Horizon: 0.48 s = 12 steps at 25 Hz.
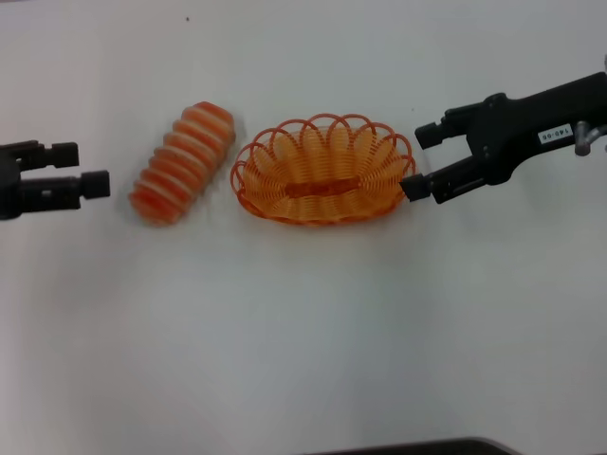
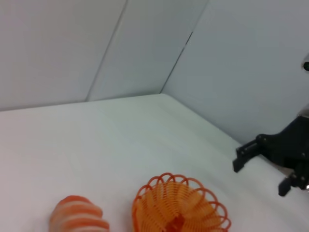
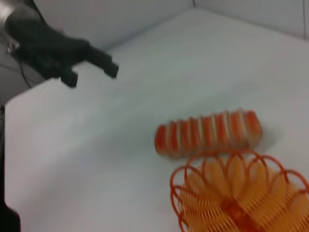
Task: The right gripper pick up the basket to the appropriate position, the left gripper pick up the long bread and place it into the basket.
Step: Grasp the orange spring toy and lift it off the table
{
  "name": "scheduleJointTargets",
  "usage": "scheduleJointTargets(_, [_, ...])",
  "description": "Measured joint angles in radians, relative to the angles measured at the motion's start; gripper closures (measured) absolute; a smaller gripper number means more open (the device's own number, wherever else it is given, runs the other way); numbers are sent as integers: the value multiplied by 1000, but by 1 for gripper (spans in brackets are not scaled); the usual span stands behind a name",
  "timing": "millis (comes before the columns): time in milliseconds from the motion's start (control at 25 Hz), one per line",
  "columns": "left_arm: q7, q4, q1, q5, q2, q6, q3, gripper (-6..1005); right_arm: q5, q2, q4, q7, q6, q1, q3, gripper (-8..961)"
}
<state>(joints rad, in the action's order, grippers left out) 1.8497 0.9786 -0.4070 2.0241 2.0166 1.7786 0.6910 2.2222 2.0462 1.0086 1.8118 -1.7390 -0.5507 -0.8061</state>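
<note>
The orange wire basket [image 1: 322,171] stands on the white table near the middle; it also shows in the left wrist view [image 2: 179,205] and the right wrist view [image 3: 241,193]. The long bread [image 1: 183,161], banded orange and cream, lies just left of the basket, apart from it; it also shows in the left wrist view [image 2: 77,216] and the right wrist view [image 3: 208,133]. My right gripper [image 1: 422,161] is open, with its lower fingertip at the basket's right rim and the other above the rim. My left gripper [image 1: 81,169] is open and empty, left of the bread with a gap.
The white table [image 1: 303,332] stretches toward me in front of the basket and bread. Pale walls rise behind the table [image 2: 145,48]. A dark edge [image 1: 427,447] shows at the bottom of the head view.
</note>
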Motion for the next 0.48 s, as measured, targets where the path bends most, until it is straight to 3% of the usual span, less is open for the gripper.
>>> scheduleJointTargets(120, [83, 52, -32, 67, 29, -66, 4, 130, 20, 5, -9, -1, 17, 2, 1, -2])
scheduleJointTargets(360, [152, 94, -108, 218, 127, -284, 29, 130, 36, 11, -37, -3, 77, 9, -3, -2])
scheduleJointTargets(480, [143, 71, -119, 222, 146, -378, 93, 130, 37, 12, -45, -3, 86, 10, -4, -2])
